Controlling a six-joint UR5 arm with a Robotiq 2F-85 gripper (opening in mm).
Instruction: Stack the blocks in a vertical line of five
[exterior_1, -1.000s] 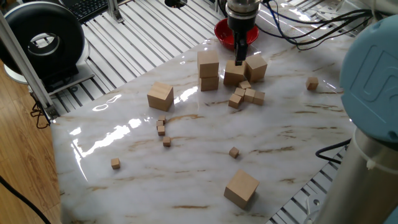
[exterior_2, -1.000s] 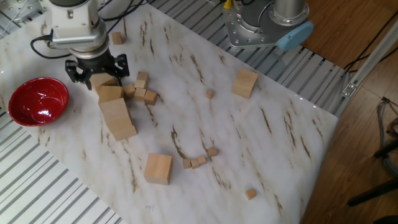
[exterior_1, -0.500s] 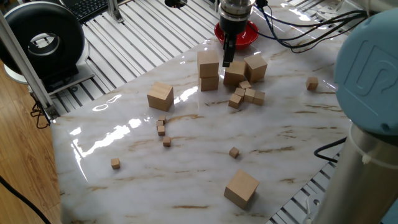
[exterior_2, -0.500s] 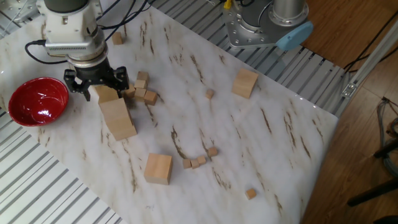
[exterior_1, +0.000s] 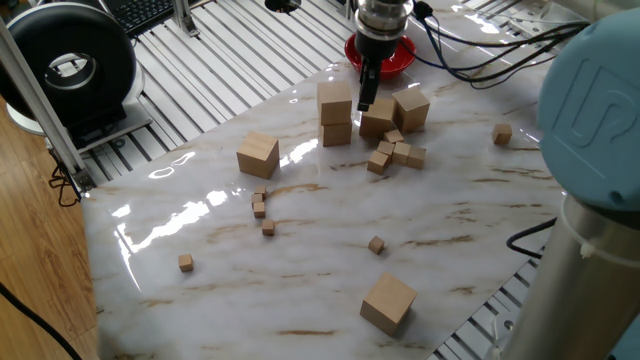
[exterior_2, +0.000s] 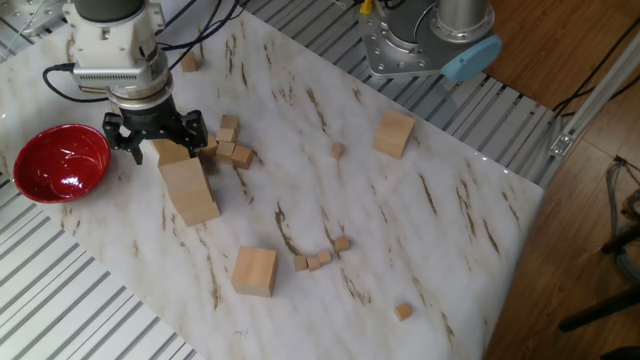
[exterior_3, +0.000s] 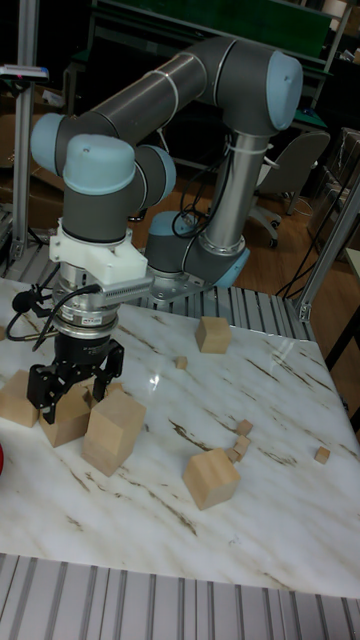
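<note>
Several large tan blocks lie on the marble table (exterior_1: 200, 220). Two of them form a stack (exterior_1: 335, 115) (exterior_2: 190, 190) (exterior_3: 113, 430) at the far end. Right beside the stack sits a third block (exterior_1: 378, 119) (exterior_2: 172, 152) (exterior_3: 66, 420), with a fourth (exterior_1: 411, 108) (exterior_3: 17, 399) just past it. My gripper (exterior_1: 367, 90) (exterior_2: 156, 135) (exterior_3: 74, 387) hangs open over the third block, one finger on each side, close to the stack. A lone block (exterior_1: 258, 155) (exterior_2: 254, 271) (exterior_3: 211, 478) lies mid-table and another (exterior_1: 388, 303) (exterior_2: 395, 133) (exterior_3: 213, 334) near the robot base.
A red bowl (exterior_1: 398, 52) (exterior_2: 58, 162) stands just behind the stack. Tiny wooden cubes cluster beside the blocks (exterior_1: 398, 154) (exterior_2: 232, 150), and others are scattered over the table (exterior_1: 262, 207) (exterior_2: 318, 258). Metal slats surround the table.
The gripper has shifted sideways from the gap between the two single blocks toward the stack. It stays open. No block has moved.
</note>
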